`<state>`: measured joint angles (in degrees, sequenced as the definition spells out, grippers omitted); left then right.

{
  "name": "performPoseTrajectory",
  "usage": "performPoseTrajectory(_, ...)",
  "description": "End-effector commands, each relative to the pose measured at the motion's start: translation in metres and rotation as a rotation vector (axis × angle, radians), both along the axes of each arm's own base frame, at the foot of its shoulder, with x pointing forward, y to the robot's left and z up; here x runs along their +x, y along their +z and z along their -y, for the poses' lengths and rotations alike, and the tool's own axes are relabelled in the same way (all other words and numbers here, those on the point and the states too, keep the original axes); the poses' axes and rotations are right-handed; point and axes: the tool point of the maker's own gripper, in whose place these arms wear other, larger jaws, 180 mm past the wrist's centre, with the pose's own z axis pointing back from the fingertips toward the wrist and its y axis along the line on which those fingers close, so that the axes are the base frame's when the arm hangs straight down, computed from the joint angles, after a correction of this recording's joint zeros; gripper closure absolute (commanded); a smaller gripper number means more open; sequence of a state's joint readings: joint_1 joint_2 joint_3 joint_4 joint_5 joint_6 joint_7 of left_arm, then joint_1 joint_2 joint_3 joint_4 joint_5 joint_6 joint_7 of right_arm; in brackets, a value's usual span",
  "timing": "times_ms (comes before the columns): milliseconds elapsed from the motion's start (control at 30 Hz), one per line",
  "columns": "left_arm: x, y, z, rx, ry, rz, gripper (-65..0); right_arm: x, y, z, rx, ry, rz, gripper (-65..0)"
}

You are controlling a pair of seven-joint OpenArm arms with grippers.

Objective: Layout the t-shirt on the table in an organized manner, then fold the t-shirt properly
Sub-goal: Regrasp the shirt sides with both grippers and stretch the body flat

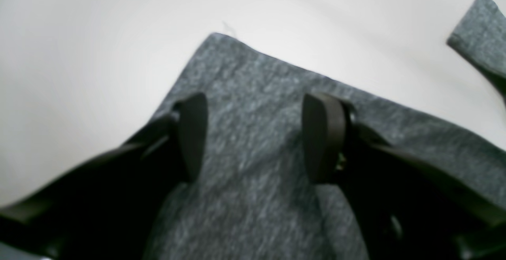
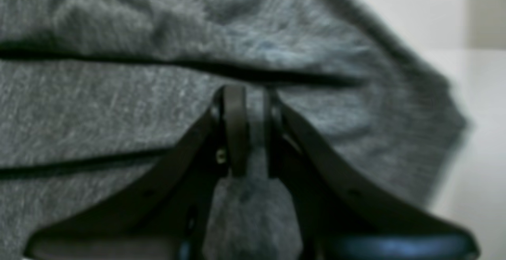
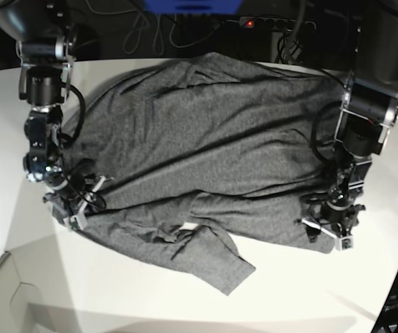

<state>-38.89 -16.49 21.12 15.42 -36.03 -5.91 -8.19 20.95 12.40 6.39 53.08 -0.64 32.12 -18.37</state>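
White table under t-shirt

A blue panel sits at the top edge of the base view, cut off by the frame. Just to its right lies a dark power strip with a small red light glowing at the end nearest the panel. Thin pale cables loop below and to the left of the blue panel, against a dark background. More dark cables hang further right, beyond the power strip.
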Motion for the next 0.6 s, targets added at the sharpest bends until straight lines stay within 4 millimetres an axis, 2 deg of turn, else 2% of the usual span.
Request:
performPoseTrajectory(0,0.011,0.016,-0.008,0.01,0.012,0.041,-37.1,0.021,0.02,0.004,0.019,-0.007,0.056,-6.9)
performPoseTrajectory(100,0.006,0.009,-0.013,0.014,0.025,0.02,-37.1,0.029,0.003,0.006,0.056,-0.035,-0.02,-7.0)
performPoseTrajectory(167,0.003,0.008,-0.021,0.024,0.036,0.014,-37.1,0.033,-0.004,0.017,0.066,-0.062,-0.063,-7.0)
performPoseTrajectory(267,0.003,0.011,-0.027,0.025,0.044,0.019,-37.1,0.047,0.0,0.033,0.081,-0.145,-0.01,-6.9)
performPoseTrajectory(367,0.003,0.013,-0.031,0.029,0.047,0.025,-37.1,0.056,0.01,0.076,0.004,-0.331,0.089,-6.9)
performPoseTrajectory(433,0.003,0.014,-0.034,0.032,0.051,0.025,-37.1,0.058,0.017,0.095,-0.039,-0.418,0.149,-6.9)
performPoseTrajectory(500,0.004,0.015,-0.033,0.031,0.052,0.03,-37.1,0.061,0.023,0.099,-0.045,-0.432,0.189,-6.9)
performPoseTrajectory(567,0.012,0.027,-0.026,0.024,0.033,0.064,-37.1,0.064,0.029,0.099,-0.042,-0.43,0.224,-6.9)
